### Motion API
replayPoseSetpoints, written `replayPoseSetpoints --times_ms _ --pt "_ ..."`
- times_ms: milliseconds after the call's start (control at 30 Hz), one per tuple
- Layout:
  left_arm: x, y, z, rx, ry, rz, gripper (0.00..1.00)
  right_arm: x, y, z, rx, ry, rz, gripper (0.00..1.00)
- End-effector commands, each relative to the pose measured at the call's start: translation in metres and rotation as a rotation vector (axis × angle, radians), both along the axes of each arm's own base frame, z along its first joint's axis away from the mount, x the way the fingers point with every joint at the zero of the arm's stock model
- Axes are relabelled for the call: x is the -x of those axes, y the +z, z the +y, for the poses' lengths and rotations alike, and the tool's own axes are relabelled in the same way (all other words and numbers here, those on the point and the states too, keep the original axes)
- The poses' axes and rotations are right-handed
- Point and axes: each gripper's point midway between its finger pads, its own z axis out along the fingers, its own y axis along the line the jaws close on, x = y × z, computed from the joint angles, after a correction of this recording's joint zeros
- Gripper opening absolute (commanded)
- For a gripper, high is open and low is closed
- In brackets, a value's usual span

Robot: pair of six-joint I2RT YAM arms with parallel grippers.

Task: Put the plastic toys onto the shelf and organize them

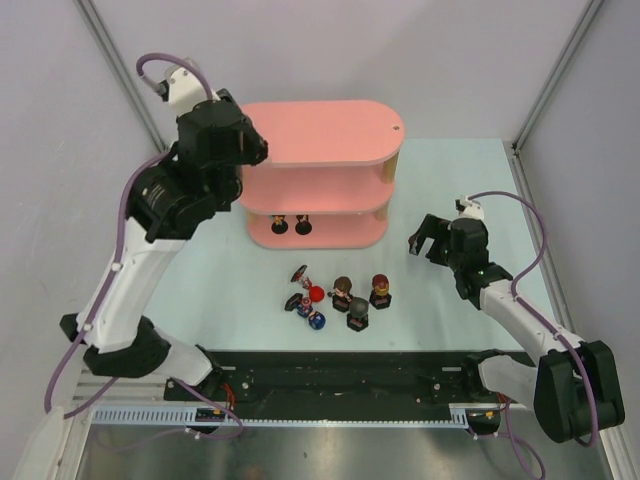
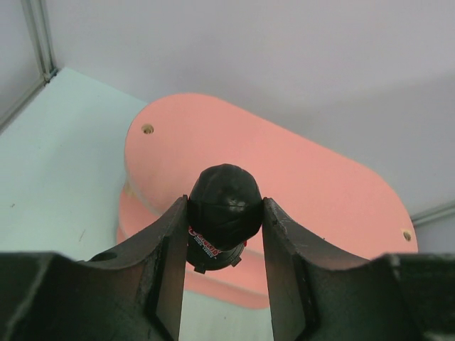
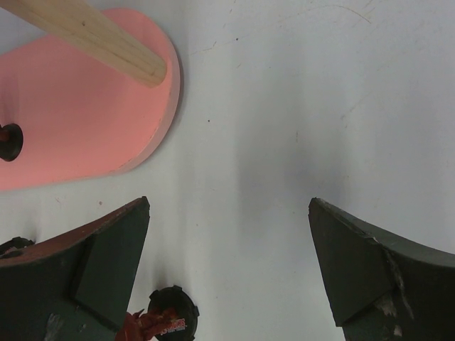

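Observation:
My left gripper (image 2: 225, 214) is shut on a black-headed figurine (image 2: 225, 202) and holds it in the air over the left end of the pink shelf (image 2: 306, 177). In the top view this gripper (image 1: 246, 150) is beside the shelf's top board (image 1: 330, 130). Two figurines (image 1: 280, 225) stand on the bottom tier. Several more figurines (image 1: 343, 292) are clustered on the table in front of the shelf, some lying down. My right gripper (image 1: 424, 240) is open and empty, low over the table right of the shelf. Its wrist view shows the gripper (image 3: 229, 213), a figurine base (image 3: 170, 310) and the bottom board (image 3: 78, 106).
A wooden shelf post (image 3: 92, 35) stands at the bottom board's right end. A black rail (image 1: 340, 372) runs along the near table edge. Metal frame posts (image 1: 120, 70) and grey walls close in the back and sides.

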Motion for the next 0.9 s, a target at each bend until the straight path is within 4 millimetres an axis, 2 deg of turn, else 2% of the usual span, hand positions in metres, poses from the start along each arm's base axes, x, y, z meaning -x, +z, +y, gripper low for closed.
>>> replayPoseSetpoints --times_ms 0,100,433,600,767,867 --pt "-0.006 0.026 0.018 -0.045 0.096 -0.044 0.00 0.004 0.012 -0.001 -0.026 -0.015 -0.008 1.00" --pt "-0.015 0.031 0.020 -0.050 0.135 -0.057 0.00 0.006 0.012 0.000 -0.029 -0.013 -0.001 1.00" --pt "-0.048 0.023 0.018 0.040 0.163 -0.066 0.00 0.008 0.014 0.007 -0.055 0.010 0.002 1.00" --pt "-0.065 0.013 0.006 0.120 0.156 -0.063 0.00 0.009 0.009 0.007 -0.056 0.009 0.018 1.00" --pt "-0.077 0.010 -0.001 0.175 0.176 -0.081 0.00 0.009 0.006 0.006 -0.053 0.001 0.030 1.00" --pt "-0.080 0.009 0.004 0.190 0.211 -0.090 0.00 0.009 0.006 0.005 -0.051 -0.001 0.029 1.00"
